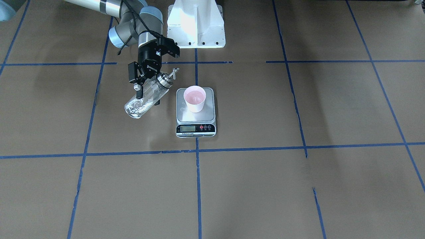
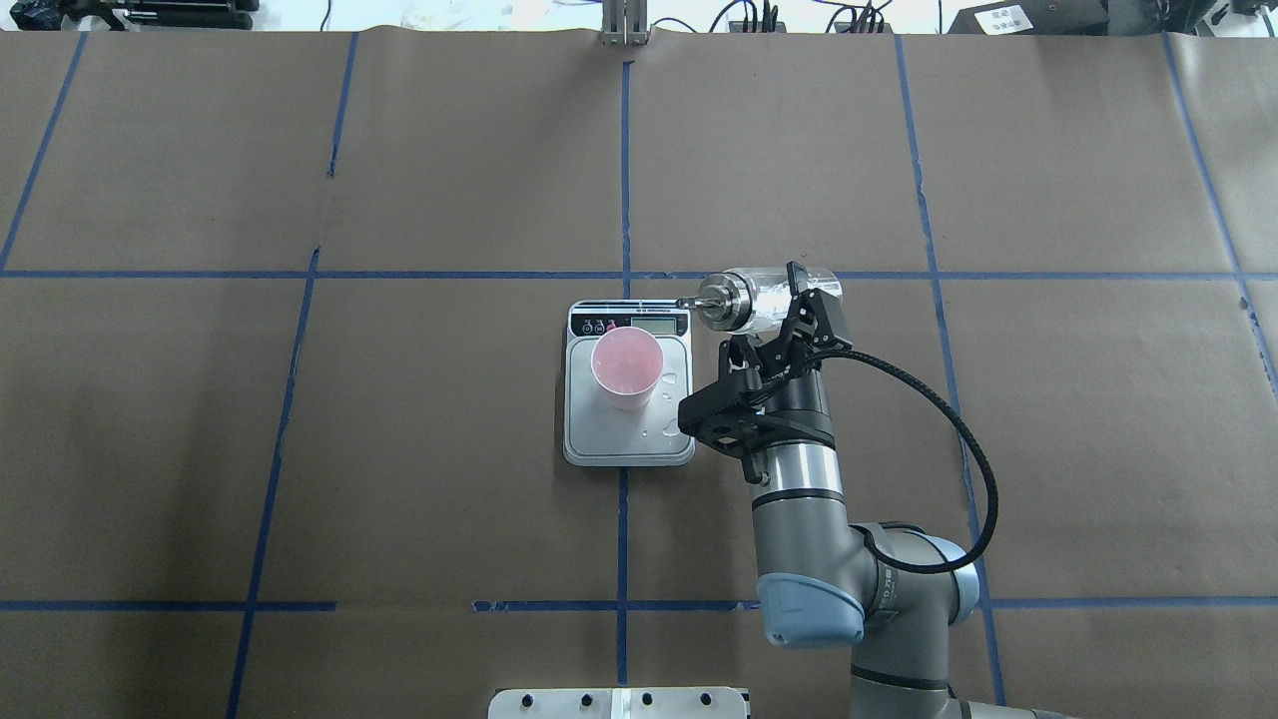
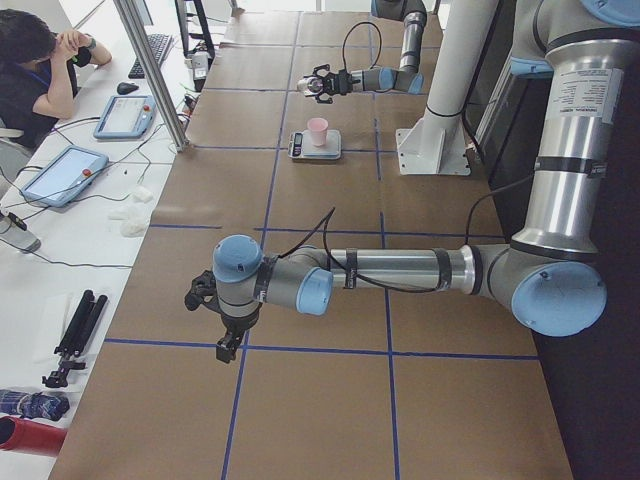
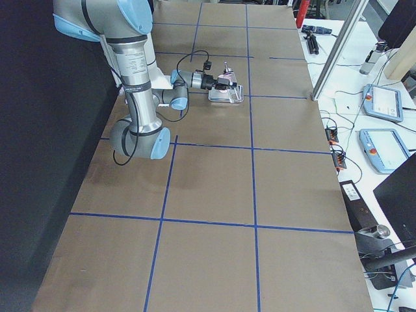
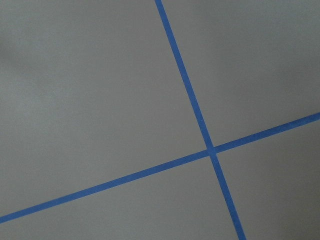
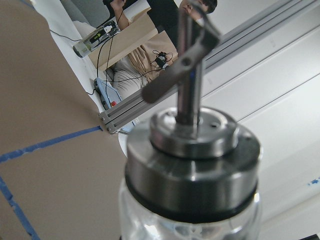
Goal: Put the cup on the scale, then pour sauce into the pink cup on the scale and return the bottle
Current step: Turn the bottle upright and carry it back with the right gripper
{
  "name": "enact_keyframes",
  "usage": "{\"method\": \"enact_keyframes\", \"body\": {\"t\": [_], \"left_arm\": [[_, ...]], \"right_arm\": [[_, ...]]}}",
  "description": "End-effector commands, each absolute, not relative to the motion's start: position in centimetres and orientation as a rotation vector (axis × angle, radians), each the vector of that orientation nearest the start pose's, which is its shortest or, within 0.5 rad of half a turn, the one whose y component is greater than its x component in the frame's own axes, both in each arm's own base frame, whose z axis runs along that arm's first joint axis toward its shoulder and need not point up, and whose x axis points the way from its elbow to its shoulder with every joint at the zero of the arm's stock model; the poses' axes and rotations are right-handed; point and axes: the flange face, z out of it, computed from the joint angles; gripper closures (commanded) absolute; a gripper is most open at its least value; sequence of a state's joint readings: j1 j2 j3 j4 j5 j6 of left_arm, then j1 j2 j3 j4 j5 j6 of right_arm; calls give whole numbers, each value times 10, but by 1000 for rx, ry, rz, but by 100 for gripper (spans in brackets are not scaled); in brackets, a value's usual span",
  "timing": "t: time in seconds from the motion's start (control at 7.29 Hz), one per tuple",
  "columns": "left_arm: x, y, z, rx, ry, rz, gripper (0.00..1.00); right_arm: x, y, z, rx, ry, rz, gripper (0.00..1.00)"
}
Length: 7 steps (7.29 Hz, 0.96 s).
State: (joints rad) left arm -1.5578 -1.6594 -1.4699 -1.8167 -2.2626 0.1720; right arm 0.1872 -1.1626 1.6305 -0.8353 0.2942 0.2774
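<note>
Here, the left gripper (image 3: pixel 228 348), whose fingers are spread wide open, is hovering over the table (image 3: pixel 320 420). Farther right, the cup (image 1: pixel 194 98) is standing on the scale (image 1: pixel 207 114); just beyond, the right gripper (image 1: pixel 147 94) is pinching the tilted bottle (image 1: pixel 136 106), apart from the cup.

A pale pink cup (image 1: pixel 195 98) stands upright on the steel plate of a small kitchen scale (image 1: pixel 206 115). Just beside it, a clear glass bottle (image 1: pixel 143 102) with a silver spouted cap hangs tilted, cap uppermost, in the right gripper (image 1: pixel 147 95).

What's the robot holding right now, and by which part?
The right end effector grips the bottle around its clear glass body.
</note>
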Motion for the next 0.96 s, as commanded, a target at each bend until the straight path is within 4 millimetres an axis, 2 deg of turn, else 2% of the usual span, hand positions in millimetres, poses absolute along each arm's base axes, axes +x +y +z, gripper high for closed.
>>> {"method": "enact_keyframes", "body": {"t": [0.0,0.27,0.41,0.55,0.69,0.82], "left_arm": [[-63,-545,622,282,670,258,0],[-64,-535,585,279,667,255,0],[-64,-532,569,270,667,249,0],[-64,-531,563,275,666,248,0],[-64,-532,562,276,665,250,0],[-64,-533,562,276,663,250,0]], "right_arm": [[-516,-350,299,1409,-280,94,100],[-468,-381,334,1328,-362,155,100],[-441,-399,370,1298,-304,145,100],[-425,-414,386,1243,-343,169,100],[-422,-418,394,1167,-484,310,100],[-421,-418,400,1122,-550,376,100]]}}
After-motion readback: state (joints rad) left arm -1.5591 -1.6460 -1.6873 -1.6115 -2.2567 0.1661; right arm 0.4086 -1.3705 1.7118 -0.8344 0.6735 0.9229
